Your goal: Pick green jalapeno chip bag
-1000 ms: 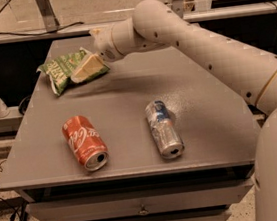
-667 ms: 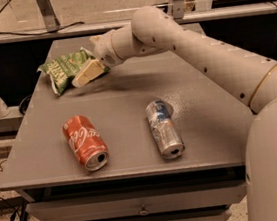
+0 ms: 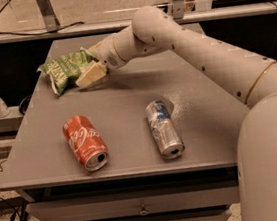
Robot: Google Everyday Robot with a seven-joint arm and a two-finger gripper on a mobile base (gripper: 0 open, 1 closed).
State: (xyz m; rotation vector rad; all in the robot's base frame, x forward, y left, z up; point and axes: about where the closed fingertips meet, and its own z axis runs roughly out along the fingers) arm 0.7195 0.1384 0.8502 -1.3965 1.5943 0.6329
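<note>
Gripper at green jalapeno chip bag: fingers spread, straddling its right edge (touching foil).

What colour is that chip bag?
The chip bag is green with white lettering, clearest in the camera view; the gripper is at its edge.

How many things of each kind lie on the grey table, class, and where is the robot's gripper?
Cans: 2, a red cola can and a silver-blue can, both lying on their sides
Snack bags: 1, a crinkled green foil chip bag
Total: 3 on the grey table
The gripper is at the bag's right side, near the table's far left corner.
</note>
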